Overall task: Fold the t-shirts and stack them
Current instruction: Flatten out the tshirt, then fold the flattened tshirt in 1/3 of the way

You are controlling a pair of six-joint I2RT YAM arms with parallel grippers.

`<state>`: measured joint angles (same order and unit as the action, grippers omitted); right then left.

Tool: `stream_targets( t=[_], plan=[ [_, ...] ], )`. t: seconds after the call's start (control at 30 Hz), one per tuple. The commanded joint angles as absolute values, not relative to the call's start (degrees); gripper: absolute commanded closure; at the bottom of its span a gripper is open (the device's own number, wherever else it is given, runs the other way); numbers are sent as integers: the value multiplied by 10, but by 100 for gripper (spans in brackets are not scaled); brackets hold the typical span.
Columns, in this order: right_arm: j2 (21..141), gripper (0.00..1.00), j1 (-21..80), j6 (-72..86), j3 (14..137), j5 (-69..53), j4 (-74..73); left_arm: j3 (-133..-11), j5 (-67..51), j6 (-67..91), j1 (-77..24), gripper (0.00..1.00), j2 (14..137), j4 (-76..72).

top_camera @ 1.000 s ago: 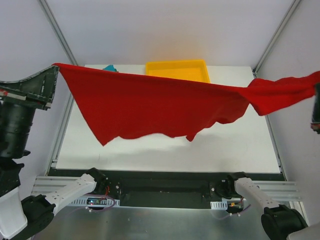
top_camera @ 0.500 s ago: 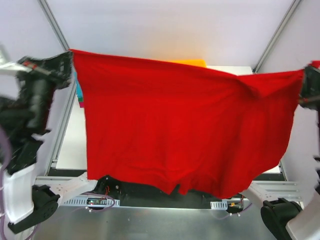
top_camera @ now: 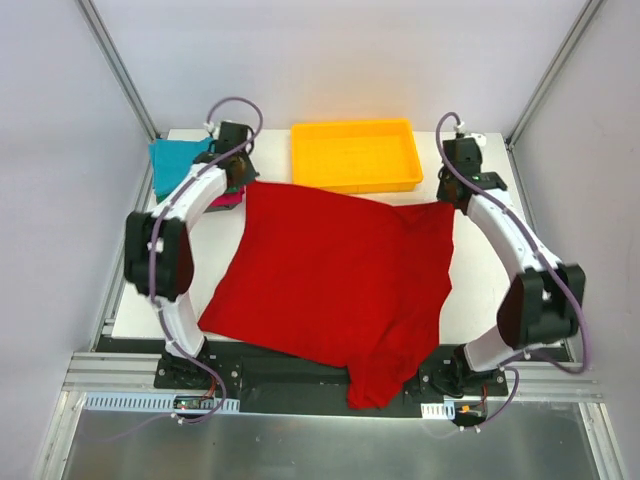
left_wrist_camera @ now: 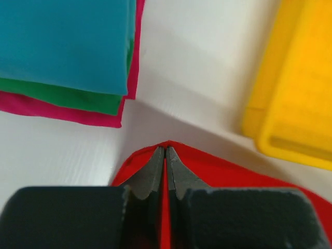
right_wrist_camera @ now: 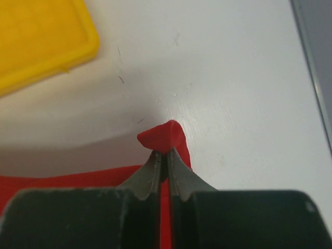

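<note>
Broadly, the job is sitting partway done. The white surface is carrying everything but the big red t-shirt, which is being held opened out over its middle, mostly flat, with light rumpling toward the right side and one lobe of cloth hanging over the near edge between the arm bases. No fold is showing in it yet, so I am judging this one as spread but not yet folded.

Beyond it, the yellow tray is sitting at the far edge, just past the shirt's far hem and apart from it.

At the far left corner, the folded stack is waiting: a teal shirt is lying on top, a green one under it and a pink-red one at the bottom. Those three are looking finished.

Smallest of all, the left arm's jaws are squeezing nearly together on the shirt's far left corner, held above the surface just beside the stack. The right arm's jaws are likewise pinching narrow on the far right corner, a small tuft of red poking out past their tips.

What is remaining, as I am reading it: folding the red shirt and setting it on the stack
</note>
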<state>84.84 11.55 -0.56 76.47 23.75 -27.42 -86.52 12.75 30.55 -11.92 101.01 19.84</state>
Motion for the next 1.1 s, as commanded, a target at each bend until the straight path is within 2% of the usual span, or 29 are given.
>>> stream_targets(
  t=[0.0,0.17,0.33,0.63,0.83,1.07],
  plan=[
    [904,99,110,38,776,236,-214,-881,80,317,-119,100,1069,173],
    [975,99,111,54,772,207,-209,-891,97,316,-115,100,1129,173],
    [969,99,112,65,750,181,-213,-882,94,317,-107,100,1134,173],
    [789,99,127,85,605,141,-257,-786,113,330,-100,100,1044,168],
    [668,99,178,131,517,152,-314,-736,118,331,-92,100,998,167],
    [575,99,264,198,476,193,-388,-679,128,328,-88,100,944,167]
  ],
)
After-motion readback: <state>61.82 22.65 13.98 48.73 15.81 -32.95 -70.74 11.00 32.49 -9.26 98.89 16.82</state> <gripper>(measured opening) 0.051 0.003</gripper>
